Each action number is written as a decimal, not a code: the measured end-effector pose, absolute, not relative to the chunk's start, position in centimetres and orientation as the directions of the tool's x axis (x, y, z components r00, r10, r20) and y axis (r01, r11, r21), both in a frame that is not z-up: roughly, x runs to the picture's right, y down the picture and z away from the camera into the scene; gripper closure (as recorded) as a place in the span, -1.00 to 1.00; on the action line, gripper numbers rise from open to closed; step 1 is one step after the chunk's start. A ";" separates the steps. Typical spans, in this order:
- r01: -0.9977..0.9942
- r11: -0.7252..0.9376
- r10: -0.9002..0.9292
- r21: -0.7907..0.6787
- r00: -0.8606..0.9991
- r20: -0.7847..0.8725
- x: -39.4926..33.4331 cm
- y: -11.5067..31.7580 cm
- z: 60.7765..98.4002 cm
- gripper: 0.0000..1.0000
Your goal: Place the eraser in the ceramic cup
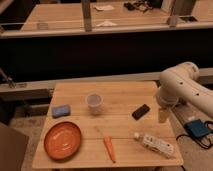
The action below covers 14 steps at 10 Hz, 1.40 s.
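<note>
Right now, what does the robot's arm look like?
The arm is creamy white, thick and smooth, made of rounded tube-like parts with a big bulging joint. No markings or loose cables show on it. Its gripper, just below that joint by the right edge of the table, looks pale too.

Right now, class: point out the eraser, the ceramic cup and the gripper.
eraser (141, 111), camera view, middle of its black top.
ceramic cup (94, 104), camera view, its outer wall.
gripper (162, 115), camera view, its lower end, right of the eraser.

1 camera, high, facing down on table (125, 94); gripper (163, 115) at right edge.
</note>
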<state>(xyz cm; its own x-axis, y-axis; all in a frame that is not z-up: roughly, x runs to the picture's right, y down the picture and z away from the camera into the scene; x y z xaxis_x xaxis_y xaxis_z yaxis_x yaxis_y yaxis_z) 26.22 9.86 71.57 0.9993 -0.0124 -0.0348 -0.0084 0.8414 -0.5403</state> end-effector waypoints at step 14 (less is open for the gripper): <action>0.122 0.828 -0.120 -0.548 0.992 0.040 22.4 9.9 78.8 -0.60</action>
